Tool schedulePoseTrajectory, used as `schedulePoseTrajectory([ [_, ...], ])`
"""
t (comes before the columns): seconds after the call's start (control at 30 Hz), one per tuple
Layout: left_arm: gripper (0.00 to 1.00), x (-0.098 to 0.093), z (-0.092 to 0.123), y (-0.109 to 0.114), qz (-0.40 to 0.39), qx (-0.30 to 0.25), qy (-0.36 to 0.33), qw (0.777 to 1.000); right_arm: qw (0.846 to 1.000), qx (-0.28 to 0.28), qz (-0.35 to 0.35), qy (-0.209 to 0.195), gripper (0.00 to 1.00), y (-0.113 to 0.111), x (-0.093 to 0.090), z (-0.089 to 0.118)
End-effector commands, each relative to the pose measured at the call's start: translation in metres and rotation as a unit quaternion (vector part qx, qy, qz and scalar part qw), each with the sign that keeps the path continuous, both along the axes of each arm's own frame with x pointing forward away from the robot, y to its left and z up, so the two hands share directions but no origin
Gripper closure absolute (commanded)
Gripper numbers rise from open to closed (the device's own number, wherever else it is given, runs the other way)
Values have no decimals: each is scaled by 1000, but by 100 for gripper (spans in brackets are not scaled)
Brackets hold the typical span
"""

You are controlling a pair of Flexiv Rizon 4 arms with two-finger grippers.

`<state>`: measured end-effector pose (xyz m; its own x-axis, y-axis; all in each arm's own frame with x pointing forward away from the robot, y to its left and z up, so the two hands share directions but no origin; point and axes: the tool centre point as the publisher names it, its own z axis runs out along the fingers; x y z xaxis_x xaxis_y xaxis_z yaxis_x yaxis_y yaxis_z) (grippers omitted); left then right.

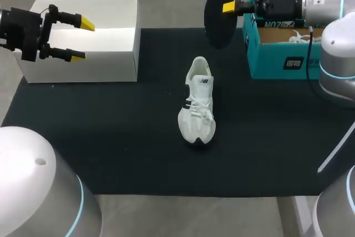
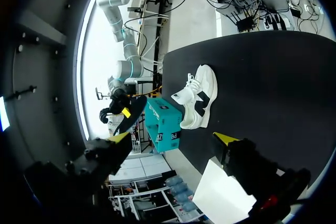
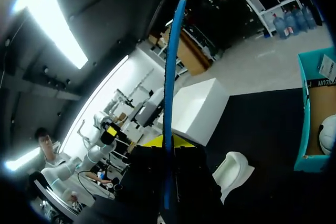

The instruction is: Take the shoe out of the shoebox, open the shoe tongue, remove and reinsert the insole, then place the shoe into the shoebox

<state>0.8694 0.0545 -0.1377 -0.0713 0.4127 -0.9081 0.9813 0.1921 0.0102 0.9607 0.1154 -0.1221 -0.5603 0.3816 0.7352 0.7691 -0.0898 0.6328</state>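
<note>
White shoe (image 1: 198, 104): on the black mat (image 1: 111, 137), mid-table, long axis running near to far, opening at the far end, toe toward the robot. Dark insole (image 1: 218, 9): held aloft on edge, above and just beyond the shoe's opening, clamped between the fingers of the right gripper (image 1: 227, 7). Right arm judged the nearer for reinsertion. Teal shoebox (image 1: 277, 59): right of the shoe, apart. Left gripper (image 1: 82, 39): fingers spread wide, holding nothing, over the white box (image 1: 111, 59), well apart from the shoe.
</note>
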Motion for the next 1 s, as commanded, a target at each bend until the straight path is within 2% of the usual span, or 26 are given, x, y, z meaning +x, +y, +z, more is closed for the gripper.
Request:
schedulePoseTrajectory([
  [0.03,0,0,0,0,0,1,0,1000,1000,0,14,-2,100,1,12,-6],
  [0.2,0,0,0,0,0,1,0,1000,999,2,28,-31,100,4,26,-17],
  [0.5,0,0,0,0,0,1,0,1000,997,-18,59,-45,100,12,53,-43],
  [0.77,0,0,0,0,0,1,0,1000,997,-4,55,-48,100,16,60,-66],
  [1.0,0,0,0,0,0,1,0,1000,997,-4,70,-36,100,25,59,-89],
])
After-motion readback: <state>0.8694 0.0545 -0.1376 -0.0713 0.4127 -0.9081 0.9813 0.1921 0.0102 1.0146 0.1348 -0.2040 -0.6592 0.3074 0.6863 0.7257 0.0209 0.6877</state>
